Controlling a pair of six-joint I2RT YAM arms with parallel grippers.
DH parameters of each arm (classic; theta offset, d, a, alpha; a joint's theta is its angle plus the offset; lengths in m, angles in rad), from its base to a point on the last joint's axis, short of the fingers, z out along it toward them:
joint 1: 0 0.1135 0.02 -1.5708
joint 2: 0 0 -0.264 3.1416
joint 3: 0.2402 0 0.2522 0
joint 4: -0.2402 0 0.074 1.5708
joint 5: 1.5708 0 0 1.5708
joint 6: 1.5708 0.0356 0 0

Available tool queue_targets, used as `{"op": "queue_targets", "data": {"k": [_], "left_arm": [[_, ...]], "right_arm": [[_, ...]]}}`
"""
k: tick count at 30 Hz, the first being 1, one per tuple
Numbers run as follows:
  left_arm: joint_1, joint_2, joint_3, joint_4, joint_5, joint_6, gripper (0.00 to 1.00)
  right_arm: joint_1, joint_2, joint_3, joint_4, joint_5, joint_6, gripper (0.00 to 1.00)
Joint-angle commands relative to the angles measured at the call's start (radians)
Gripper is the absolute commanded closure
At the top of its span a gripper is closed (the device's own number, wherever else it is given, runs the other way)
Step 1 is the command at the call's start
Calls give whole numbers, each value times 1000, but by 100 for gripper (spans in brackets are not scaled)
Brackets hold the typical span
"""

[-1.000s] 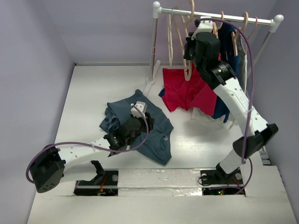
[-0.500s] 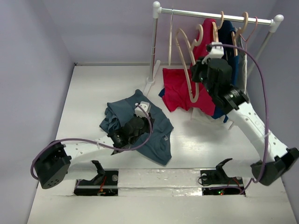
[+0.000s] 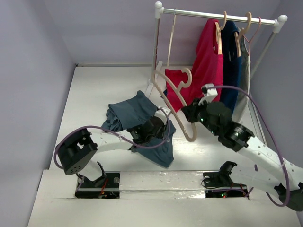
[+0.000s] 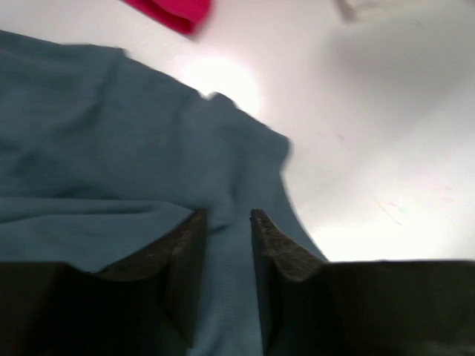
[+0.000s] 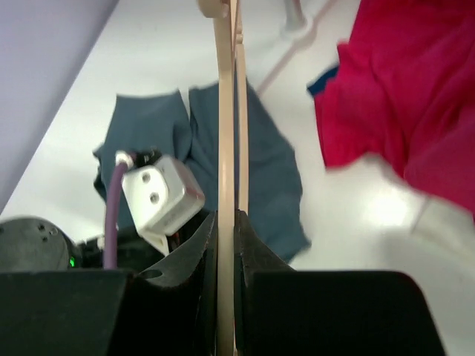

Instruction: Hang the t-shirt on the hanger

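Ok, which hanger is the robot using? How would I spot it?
Find the white clothes rail at the back of the table. Just in front of it, the right end effector holds a pale tan hanger over the table. It is the only hanger off the rail, with no clothes on it.
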Motion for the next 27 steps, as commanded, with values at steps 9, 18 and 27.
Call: {"op": "queue_targets", "data": {"k": [9,18,27], "left_arm": [[-89,95,61,-90,-62,-46,69],[-89,175,73,-99,-143,-75,79],[-89,70,20,-39,-235,-130,100]], "right_arm": [[25,-342,-232,-82,-16,152,100],[25,-470,-330,-120,-8,195,100],[25,-491,-342,-140,-36,192,100]]}}
